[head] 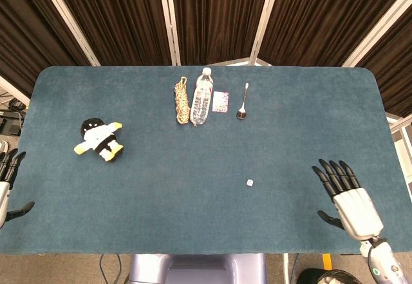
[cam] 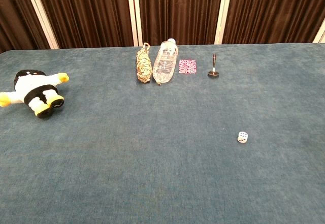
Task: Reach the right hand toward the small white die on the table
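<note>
A small white die (head: 250, 183) (cam: 242, 137) lies on the blue table, right of the middle and toward the near edge. My right hand (head: 344, 197) hovers over the table's near right corner, fingers spread and empty, well to the right of the die. At the left edge my left hand (head: 8, 179) shows only partly, fingers apart and holding nothing. Neither hand appears in the chest view.
A plush penguin (head: 100, 139) (cam: 35, 93) lies at the left. Along the far side lie a coiled rope (head: 183, 102) (cam: 144, 64), a clear water bottle (head: 202, 96) (cam: 165, 61), a small patterned card (head: 221, 101) (cam: 187, 66) and a spoon (head: 243, 103) (cam: 214, 67).
</note>
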Controlling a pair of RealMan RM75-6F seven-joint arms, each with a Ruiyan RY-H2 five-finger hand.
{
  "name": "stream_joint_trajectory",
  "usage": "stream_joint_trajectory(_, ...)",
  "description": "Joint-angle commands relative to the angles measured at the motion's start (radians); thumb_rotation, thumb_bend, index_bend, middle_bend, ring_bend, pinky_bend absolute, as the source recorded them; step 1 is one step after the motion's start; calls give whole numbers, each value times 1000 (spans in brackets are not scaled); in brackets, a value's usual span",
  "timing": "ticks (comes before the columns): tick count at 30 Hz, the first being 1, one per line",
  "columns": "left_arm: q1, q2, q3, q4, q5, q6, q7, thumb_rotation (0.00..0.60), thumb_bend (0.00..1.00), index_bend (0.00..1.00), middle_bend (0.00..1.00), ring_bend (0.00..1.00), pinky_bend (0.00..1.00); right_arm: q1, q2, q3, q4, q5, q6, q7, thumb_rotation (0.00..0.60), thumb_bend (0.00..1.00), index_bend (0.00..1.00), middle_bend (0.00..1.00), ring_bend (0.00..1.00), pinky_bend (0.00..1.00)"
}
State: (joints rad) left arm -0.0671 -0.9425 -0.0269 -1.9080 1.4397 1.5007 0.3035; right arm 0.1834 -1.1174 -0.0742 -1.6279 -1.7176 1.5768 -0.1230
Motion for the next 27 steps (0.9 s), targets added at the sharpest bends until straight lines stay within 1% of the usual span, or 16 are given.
stream_joint_trajectory(1,0,0,1,0,-1,-3,-1,600,0,0,0,0,0,-8,-4,9,9,8,3,7,600,0,0,0,0,0)
stream_joint_trajectory(6,2,1,-1,-1,-3,2,0,600,0,0,0,0,0,-4,-13,13,22,1,-11,12,600,11,0,0,0,0)
stream_joint_trajectory(7,3,0,-1,-2,-4,3,1,600,0,0,0,0,0,3,-21,16,29,-1,-24,11,600,74,0,31,2,0)
stream_joint_trajectory(8,4,0,-1,-1,-5,3,3,600,0,0,0,0,0,10,-27,17,33,-3,-37,9,600,192,0,134,59,29)
stream_joint_trajectory(9,3,-2,-1,0,-6,1,8,600,0,0,0,0,0,25,-38,19,39,-4,-67,2,600,297,0,233,135,96)
stream_joint_trajectory(10,2,-5,-1,1,-8,-1,11,600,0,0,0,0,0,41,-49,24,46,-6,-93,-6,600,462,0,402,280,256)
stream_joint_trajectory(11,0,-8,-2,2,-12,-4,14,600,0,0,0,0,0,56,-60,28,56,-11,-114,-12,600,603,0,534,440,468)
stream_joint_trajectory(13,-6,-13,-6,5,-20,-14,24,600,0,0,0,0,0,84,-82,33,72,-16,-161,-28,600,761,0,641,593,760)
stream_joint_trajectory(14,-11,-17,-10,8,-28,-20,31,600,0,0,0,0,0,104,-95,34,77,-17,-198,-35,600,815,0,671,643,864)
stream_joint_trajectory(16,-18,-25,-15,13,-43,-30,44,600,0,0,0,0,0,140,-115,33,78,-12,-271,-31,600,858,0,689,685,959)
stream_joint_trajectory(18,-23,-30,-18,17,-58,-40,54,600,0,0,0,0,0,171,-127,31,78,4,-343,-34,600,875,0,692,705,993)
stream_joint_trajectory(21,-33,-41,-24,22,-81,-55,72,600,0,0,0,0,0,216,-150,31,78,36,-453,-65,600,881,0,696,721,1000)
stream_joint_trajectory(27,-47,-55,-32,32,-113,-75,97,600,0,0,0,0,0,267,-211,40,101,102,-587,-138,600,883,0,696,725,1000)
